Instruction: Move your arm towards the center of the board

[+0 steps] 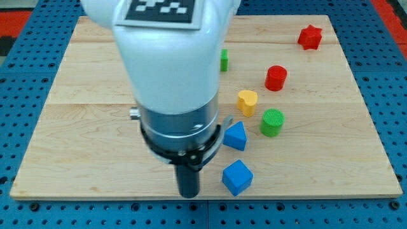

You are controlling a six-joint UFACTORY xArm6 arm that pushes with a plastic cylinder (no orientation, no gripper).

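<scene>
Near the counter's bottom edge, a little toward the view's left of its middle, my tip comes down as a short dark rod under the arm's broad white and grey body. That body hides much of the counter's middle, where the task's goal lies, up the view from the tip. No pincer is fitted and none shows: the rod simply ends, holding nothing.

Just to the view's right of the tip, close but apart from it, sits a blue cube, near the bottom edge. Above that, toward the view's top, is a blue triangular block, right beside the arm's grey collar; whether they touch I cannot tell. Further to the view's right stands a green cylinder, with a yellow heart-shaped block just up and to its left, the two near each other but apart. A red cylinder stands above the green one, toward the top edge. A red star-shaped block sits well apart from the rest, close to the counter's top right corner. A second green block peeps out from behind the arm's white shell, toward the top edge; its shape is mostly hidden.

Around the wooden counter runs a blue perforated base.
</scene>
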